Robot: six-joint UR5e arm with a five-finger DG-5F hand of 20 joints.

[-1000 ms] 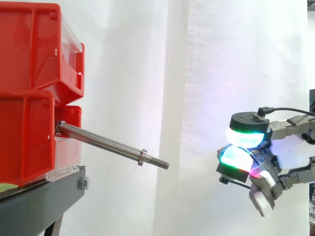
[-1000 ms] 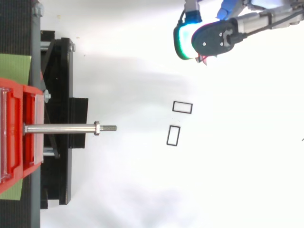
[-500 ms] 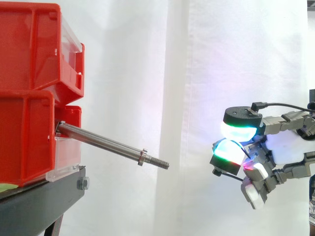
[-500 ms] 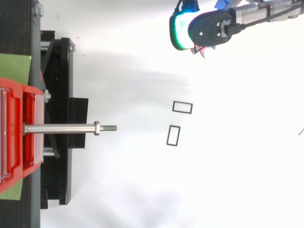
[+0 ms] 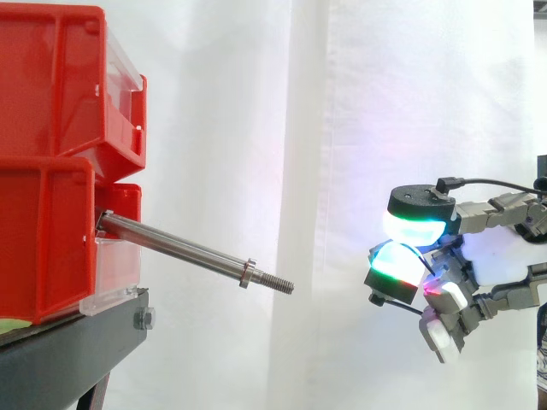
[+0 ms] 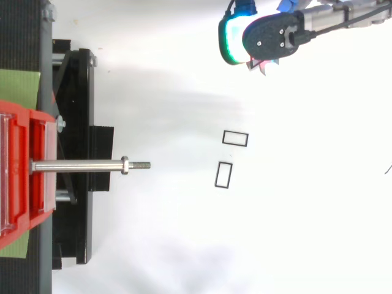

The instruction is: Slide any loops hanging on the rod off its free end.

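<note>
The steel rod [image 5: 179,248] sticks out of the lower red bin [image 5: 43,239] and slopes down to its threaded free end on the right, with a nut [image 5: 246,273] near the tip. Nothing hangs on it. From above, the rod [image 6: 76,165] is equally bare. Two small black rectangular loops [image 6: 235,138] [image 6: 223,174] lie flat on the white floor beyond the rod's tip. My hand [image 5: 479,256] hovers well to the right of the free end, its fingers pinched, its pads glowing green, red and white, and a thin black loop held between the fingertips. In the top view the hand [image 6: 269,33] is far from both loops.
Two red bins are stacked on a black stand [image 5: 77,350] at the left, seen from above as a black frame [image 6: 76,153]. A white curtain hangs behind. White floor stretches between the rod's tip and the hand.
One second ago the hand sat slightly further right and lower in the side view; it shifted left toward the rod, then held still for the last half second. Rod and the loops on the floor have not moved.
</note>
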